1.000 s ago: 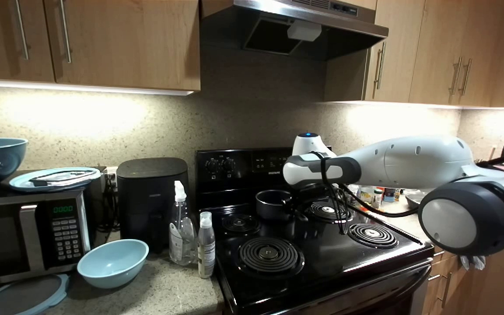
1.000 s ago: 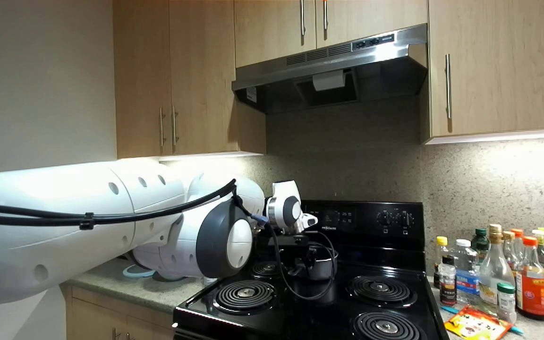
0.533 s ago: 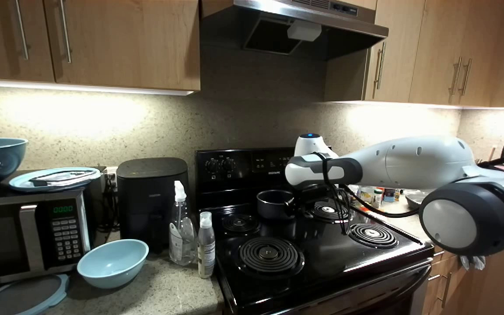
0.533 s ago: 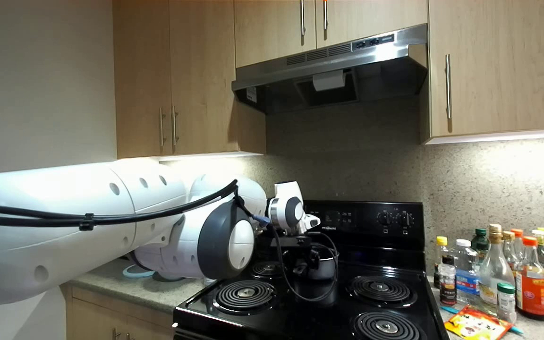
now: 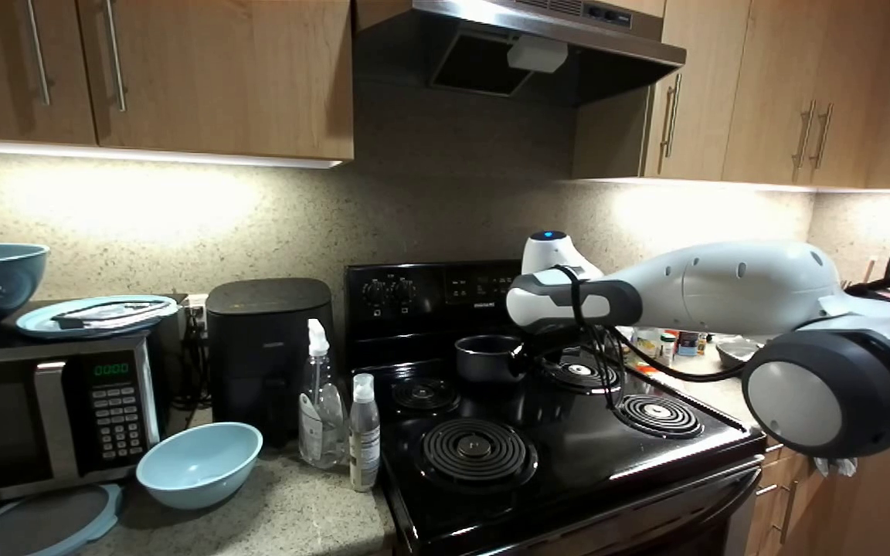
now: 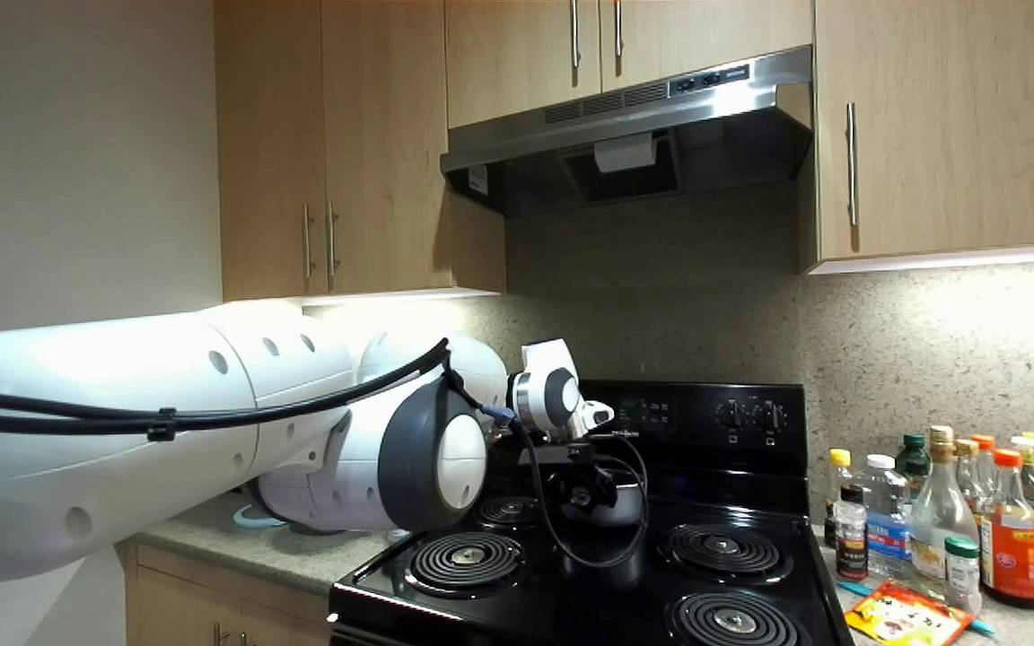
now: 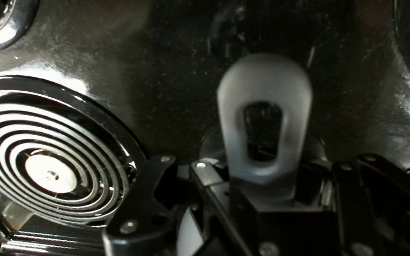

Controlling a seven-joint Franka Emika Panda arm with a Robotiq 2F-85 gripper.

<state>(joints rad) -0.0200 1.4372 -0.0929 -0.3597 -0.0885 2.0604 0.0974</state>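
Basically, the small dark round metal saucepan with a pale rim [image 5: 484, 367] sits between the two rear black spiral coil burners [image 5: 580, 371] of the glossy black electric stovetop [image 5: 568, 455], in both exterior views; can't tell if its base touches the surface. Black two-fingered hand [image 7: 269, 185] is drawn in, apparently pinching that saucepan's dark grey slotted handle [image 7: 265, 80], rounded end showing large in the wrist view; contact faces hidden.

Doing this grip well: squeeze firmly and evenly from both sides, handle centred, since a saucepan held only near the handle's end would probably sag or roll at the heavy side. A deeper bite along the handle likely helps; biting only the slotted part may slip. Hold level, go slow, no sideways drag into the coil burners. Watch the thin black cable loop [image 6: 605, 566] hanging near the saucepan in an exterior view; could snag. Contents can't be seen, so tilt is best avoided anyway.
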